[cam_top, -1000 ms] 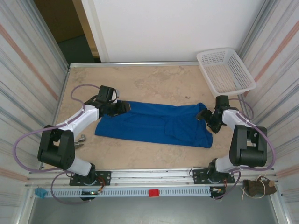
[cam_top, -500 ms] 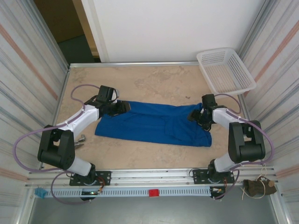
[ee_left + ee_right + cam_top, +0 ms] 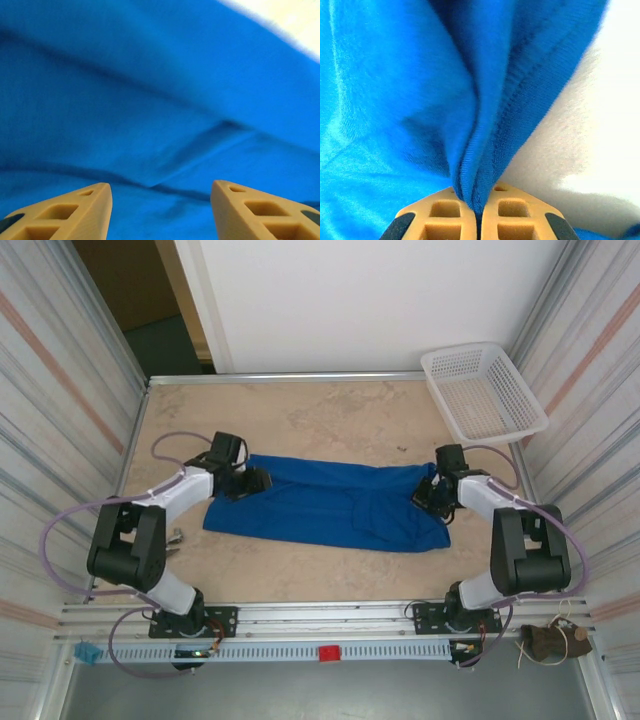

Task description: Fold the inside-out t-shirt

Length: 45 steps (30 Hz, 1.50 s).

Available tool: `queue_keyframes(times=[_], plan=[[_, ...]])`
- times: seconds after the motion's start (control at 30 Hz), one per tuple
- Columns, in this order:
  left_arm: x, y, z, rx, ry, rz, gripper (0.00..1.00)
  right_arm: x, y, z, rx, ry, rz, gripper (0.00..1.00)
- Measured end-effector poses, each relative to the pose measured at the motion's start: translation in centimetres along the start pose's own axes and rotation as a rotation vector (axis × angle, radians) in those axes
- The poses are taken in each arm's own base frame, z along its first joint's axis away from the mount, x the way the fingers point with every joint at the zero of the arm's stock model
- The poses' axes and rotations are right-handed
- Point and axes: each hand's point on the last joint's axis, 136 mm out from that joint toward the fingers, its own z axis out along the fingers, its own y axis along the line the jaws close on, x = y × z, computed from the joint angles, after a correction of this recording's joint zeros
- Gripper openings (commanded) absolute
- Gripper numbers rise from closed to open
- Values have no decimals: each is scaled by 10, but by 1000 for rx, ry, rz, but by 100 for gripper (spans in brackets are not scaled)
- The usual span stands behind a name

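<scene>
Table: a beige, mottled table [image 3: 330, 415] framed by metal rails, with both arm bases bolted along its near edge.
Garment: a royal-blue t-shirt [image 3: 330, 505] lies flat across the middle of the table as a long band running left to right. Its right end is broader than its left, and shallow creases cross the cloth.
Left arm: the left end effector [image 3: 252, 481] sits low at the left end of the t-shirt, over its far corner. In the left wrist view its two tan fingers [image 3: 75, 210] stand well apart, so the jaws are open, with creased blue cloth close beneath them. Whether the tips touch the fabric cannot be told.
Right arm: the right end effector [image 3: 428, 497] sits at the right end of the t-shirt, on its far corner. In the right wrist view its tan fingers [image 3: 445, 215] are pressed together on a bunched fold of stitched hem, and the cloth rises from the jaws as a narrow ridge. Pale table surface shows to the right of the fold.
Basket: a white plastic lattice basket [image 3: 485, 390] stands at the far-right corner of the table, close to the t-shirt.
Cable: a lilac cable [image 3: 50, 540] loops beside the left arm.
</scene>
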Motion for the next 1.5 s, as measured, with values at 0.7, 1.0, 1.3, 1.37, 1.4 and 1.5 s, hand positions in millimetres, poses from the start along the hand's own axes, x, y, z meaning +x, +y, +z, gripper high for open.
queue_keyframes(times=[0.7, 1.0, 1.3, 1.37, 1.4, 1.5], plan=[[-7, -60, -18, 24, -69, 71, 56, -16, -15, -49, -71, -52, 80, 0], [-37, -21, -29, -32, -90, 21, 56, 17, 54, -65, -108, -39, -136, 0], [-48, -2, -35, -19, -88, -11, 56, 51, 138, -92, -162, -65, -310, 0], [-53, 5, -38, -13, -92, -28, 56, 63, 163, -95, -178, -63, -354, 0], [-56, 7, -40, -9, -95, -37, 56, 69, 173, -95, -182, -59, -372, 0], [-74, 15, -48, 9, -120, -63, 56, 88, 204, -89, -184, -44, -415, 0]])
